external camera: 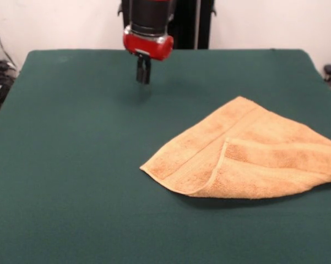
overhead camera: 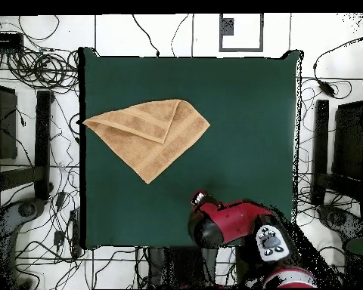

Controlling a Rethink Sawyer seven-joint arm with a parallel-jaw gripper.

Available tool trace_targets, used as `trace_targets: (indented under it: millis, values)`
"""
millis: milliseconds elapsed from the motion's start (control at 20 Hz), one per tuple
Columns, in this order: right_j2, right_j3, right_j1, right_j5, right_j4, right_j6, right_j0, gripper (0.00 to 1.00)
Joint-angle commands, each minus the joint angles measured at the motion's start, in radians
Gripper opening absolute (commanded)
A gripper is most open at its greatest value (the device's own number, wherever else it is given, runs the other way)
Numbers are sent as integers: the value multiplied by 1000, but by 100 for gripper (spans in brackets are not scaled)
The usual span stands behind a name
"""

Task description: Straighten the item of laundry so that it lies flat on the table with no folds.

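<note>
My gripper [external camera: 143, 77] hangs narrow and empty above the table [external camera: 71, 165], the folded towel [external camera: 248, 157] well apart.

Robot lab, floor cables [overhead camera: 33, 68], green table [overhead camera: 245, 113]

obstacle: folded towel [external camera: 248, 157] [overhead camera: 148, 134], one corner overhanging the table [external camera: 71, 165] [overhead camera: 245, 113] edge | free: bare green cloth everywhere else around towel | gripper [external camera: 143, 77] well apart from towel

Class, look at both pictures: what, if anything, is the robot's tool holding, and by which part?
Nothing is held. The tool hangs above the bare green table, apart from the folded towel, with nothing between its tips.
</note>
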Motion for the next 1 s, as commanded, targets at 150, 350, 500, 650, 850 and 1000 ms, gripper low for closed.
trace_targets:
  millis: [150, 350, 500, 650, 850, 1000]
  values:
    - [131, 5, -14, 96, 16, -66, -17, 0]
    - [155, -81, 31, 145, 60, -56, 10, 0]
    - [151, -140, 62, 169, 87, -40, 43, 0]
    - [160, -185, 84, 201, 115, -40, 56, 0]
    - [172, -234, 117, 225, 138, -39, 69, 0]
    - [167, -280, 149, 234, 152, -29, 89, 0]
